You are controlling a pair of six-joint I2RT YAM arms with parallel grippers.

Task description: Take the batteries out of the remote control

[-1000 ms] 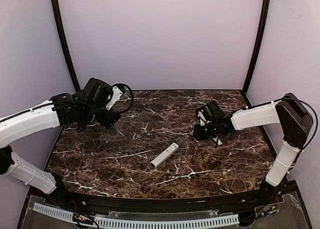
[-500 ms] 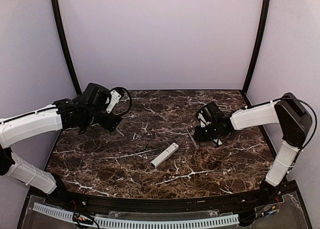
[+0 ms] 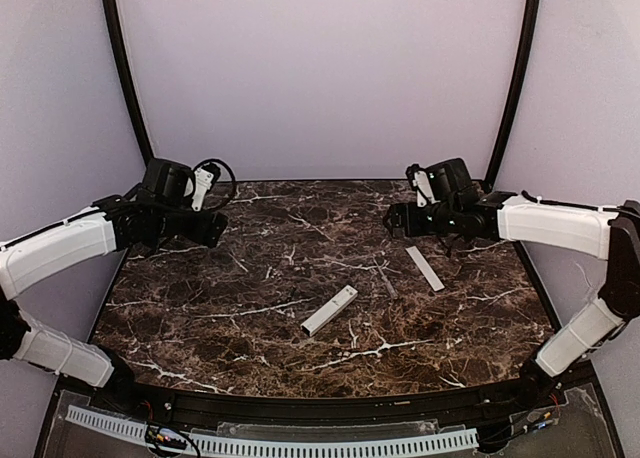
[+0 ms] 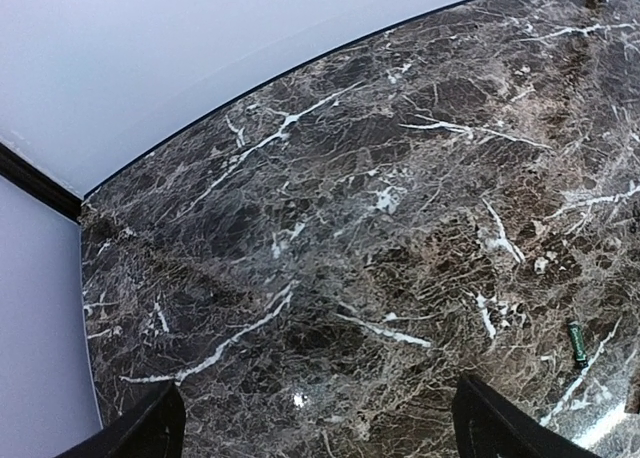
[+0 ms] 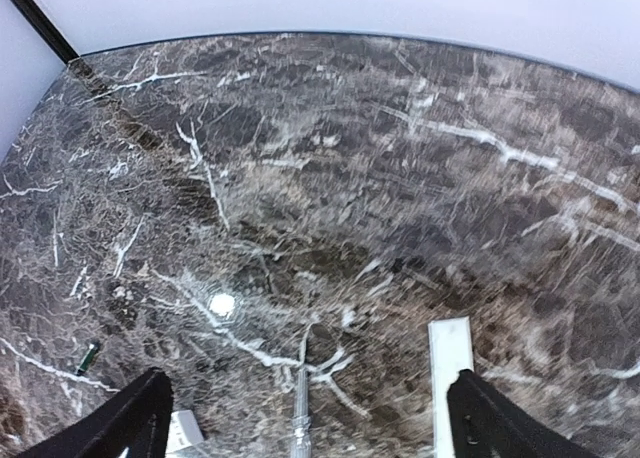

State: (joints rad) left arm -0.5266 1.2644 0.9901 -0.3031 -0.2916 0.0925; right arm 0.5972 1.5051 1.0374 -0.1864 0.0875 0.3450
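Top view: the remote control (image 3: 329, 310) lies diagonally on the middle of the surface (image 3: 200, 318), its dark end toward 7 o'clock. It is probably light, rigid and slick, so pinch it across the narrow sides.
Left wrist: the left claw (image 4: 318, 403) is spread and empty.
Right wrist: the right claw (image 5: 310, 393) is spread and empty.

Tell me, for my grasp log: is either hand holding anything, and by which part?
Nothing is held: the left hand and right hand are both open and empty.
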